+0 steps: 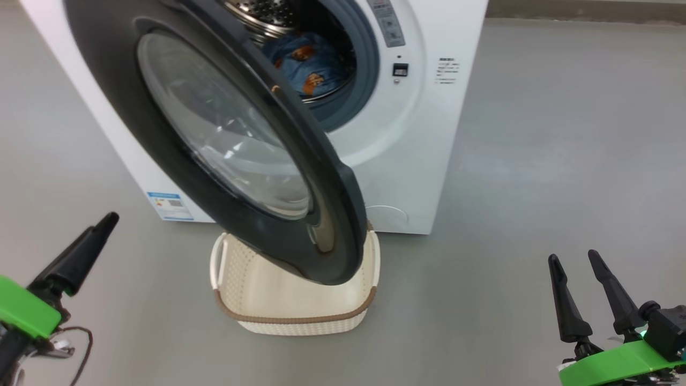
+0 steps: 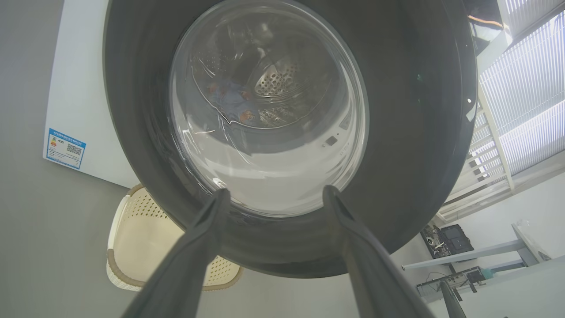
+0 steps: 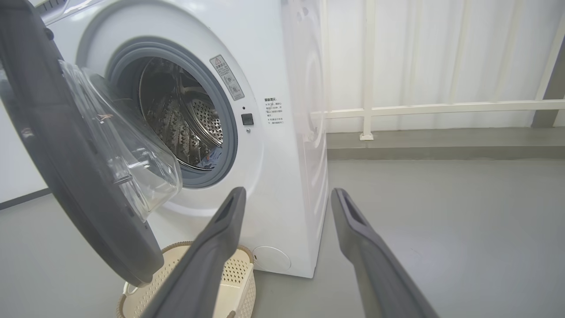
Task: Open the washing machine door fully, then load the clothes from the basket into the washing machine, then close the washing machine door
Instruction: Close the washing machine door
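The white washing machine (image 1: 418,161) stands ahead of me. Its door (image 1: 300,236), black-framed with a clear glass bowl, hangs partly swung out over the basket (image 1: 289,316). A blue garment with orange prints (image 1: 311,67) lies in the steel drum. It also shows through the door glass (image 2: 229,99). No cloth shows in the visible part of the cream basket (image 2: 145,229). My left gripper (image 2: 277,192) is open and empty, facing the door's outer side, with one dark finger (image 1: 80,252) showing low on the left. My right gripper (image 1: 572,258) is open and empty, off to the machine's right.
Grey floor (image 1: 563,161) lies open to the right of the machine. A white railing (image 3: 441,108) runs along the wall behind it. A blue label sticker (image 1: 170,206) marks the machine's lower left corner. A desk with equipment (image 2: 463,260) stands further off.
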Controlling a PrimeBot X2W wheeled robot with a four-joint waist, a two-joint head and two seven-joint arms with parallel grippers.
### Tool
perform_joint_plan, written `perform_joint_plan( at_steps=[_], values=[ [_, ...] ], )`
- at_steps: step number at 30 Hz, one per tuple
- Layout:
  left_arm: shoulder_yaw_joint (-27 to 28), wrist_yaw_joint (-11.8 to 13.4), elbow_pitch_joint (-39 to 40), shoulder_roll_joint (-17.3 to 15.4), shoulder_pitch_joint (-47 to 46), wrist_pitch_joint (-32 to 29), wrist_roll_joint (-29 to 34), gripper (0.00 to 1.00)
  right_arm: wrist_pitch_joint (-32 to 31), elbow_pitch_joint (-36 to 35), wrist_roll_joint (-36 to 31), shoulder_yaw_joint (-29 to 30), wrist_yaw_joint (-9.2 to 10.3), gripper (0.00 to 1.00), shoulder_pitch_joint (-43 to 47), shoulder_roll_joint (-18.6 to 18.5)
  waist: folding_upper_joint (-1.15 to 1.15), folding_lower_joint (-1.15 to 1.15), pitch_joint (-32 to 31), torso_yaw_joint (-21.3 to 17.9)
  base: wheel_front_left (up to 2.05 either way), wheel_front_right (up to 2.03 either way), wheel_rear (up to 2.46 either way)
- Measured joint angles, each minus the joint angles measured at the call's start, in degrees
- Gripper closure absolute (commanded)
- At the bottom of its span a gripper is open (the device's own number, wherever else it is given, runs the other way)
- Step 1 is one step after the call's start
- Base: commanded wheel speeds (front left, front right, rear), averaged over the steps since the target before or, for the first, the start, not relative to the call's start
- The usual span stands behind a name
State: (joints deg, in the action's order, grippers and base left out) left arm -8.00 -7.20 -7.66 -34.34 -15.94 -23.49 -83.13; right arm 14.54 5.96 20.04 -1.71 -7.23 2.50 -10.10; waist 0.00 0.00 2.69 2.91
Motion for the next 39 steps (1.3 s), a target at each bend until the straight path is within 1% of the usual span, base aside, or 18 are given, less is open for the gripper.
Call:
perform_joint_plan(
  at_steps=[3,7,14,19,21,22,23,25,26,27,28,33,34,37,39],
  values=[
    [-0.6,0.0,0.2,-0.2,1.7,3.2,0.0,0.0,0.0,0.0,0.0,-0.1,0.0,0.0,0.0,-0.3,0.0,0.0,0.0,1.6,0.0,0.0,0.0],
    [-2.0,0.0,0.3,-0.7,4.0,8.3,1.8,0.0,0.0,0.1,0.0,-0.1,0.0,0.0,0.0,-0.5,0.0,0.0,0.1,3.5,0.0,0.0,0.0],
    [-6.6,0.0,-0.2,-1.9,6.9,19.8,7.0,0.0,0.0,0.2,0.0,-0.4,0.0,0.0,-1.1,-0.8,0.0,0.0,0.4,6.2,0.0,0.0,0.0],
    [-10.5,-0.1,-1.8,-2.6,7.8,29.1,11.7,0.0,0.0,0.5,0.0,-0.6,0.0,0.0,-1.2,-0.9,0.0,0.0,0.4,7.5,0.0,0.0,0.0],
    [-12.1,-0.1,-3.7,-2.8,8.7,32.9,14.5,0.0,0.0,0.5,0.0,-0.9,0.0,0.0,-1.2,-1.0,0.0,0.0,0.2,7.8,0.0,0.0,0.0],
    [-12.2,-0.1,-4.6,-2.6,9.1,34.5,14.9,0.0,0.0,0.5,0.0,-1.2,0.0,0.0,-1.2,-1.1,0.0,0.0,0.2,7.9,0.0,0.0,0.0],
    [-12.2,-0.1,-5.4,-2.4,9.3,35.7,15.4,0.0,0.0,0.5,0.0,-1.4,0.0,0.0,-1.2,-1.1,0.0,0.0,0.1,8.1,0.0,0.0,0.0],
    [-12.5,-0.1,-6.7,-2.3,9.3,37.1,18.9,0.0,0.0,0.5,0.0,-1.5,0.0,0.0,-1.2,-1.1,0.0,0.0,-0.1,8.4,0.0,0.0,0.0],
    [-12.3,-0.1,-7.1,-1.8,9.3,37.5,20.0,0.0,0.0,0.5,0.0,-1.5,0.0,0.0,-1.2,-1.2,0.0,0.0,-0.1,8.6,0.0,0.0,0.0],
    [-11.7,-0.1,-8.4,-0.2,9.3,37.8,23.7,0.0,0.0,0.6,0.0,-1.5,0.0,0.0,-1.2,-1.3,0.0,0.0,-0.2,9.1,0.0,0.0,0.0],
    [-10.5,-0.1,-8.6,1.2,9.3,37.8,25.1,0.0,0.0,0.6,0.0,-1.5,0.0,0.0,-1.2,-1.3,0.0,0.0,-0.3,9.3,0.0,0.0,0.0],
    [-3.4,0.3,-7.7,8.2,10.2,37.9,36.8,0.0,0.0,0.7,0.0,-1.6,0.0,0.0,-1.3,-1.4,0.0,0.0,-0.4,10.1,0.0,0.0,0.0],
    [-2.3,0.7,-7.6,9.4,10.8,37.9,39.5,0.0,0.0,0.7,0.0,-1.7,0.0,0.0,-1.4,-1.4,0.0,0.0,-0.4,10.2,0.0,0.0,0.0],
    [0.3,0.7,-7.1,13.1,13.0,38.0,46.4,0.0,0.0,0.8,0.0,-1.8,0.0,0.0,-2.2,-1.5,0.0,0.0,-0.3,10.2,0.0,0.0,0.0],
    [1.8,0.7,-7.1,15.4,14.2,38.0,50.0,0.0,0.0,0.8,0.0,-1.9,0.0,0.0,-2.2,-1.5,0.0,0.0,-0.2,10.2,0.0,0.0,0.0]
  ],
)
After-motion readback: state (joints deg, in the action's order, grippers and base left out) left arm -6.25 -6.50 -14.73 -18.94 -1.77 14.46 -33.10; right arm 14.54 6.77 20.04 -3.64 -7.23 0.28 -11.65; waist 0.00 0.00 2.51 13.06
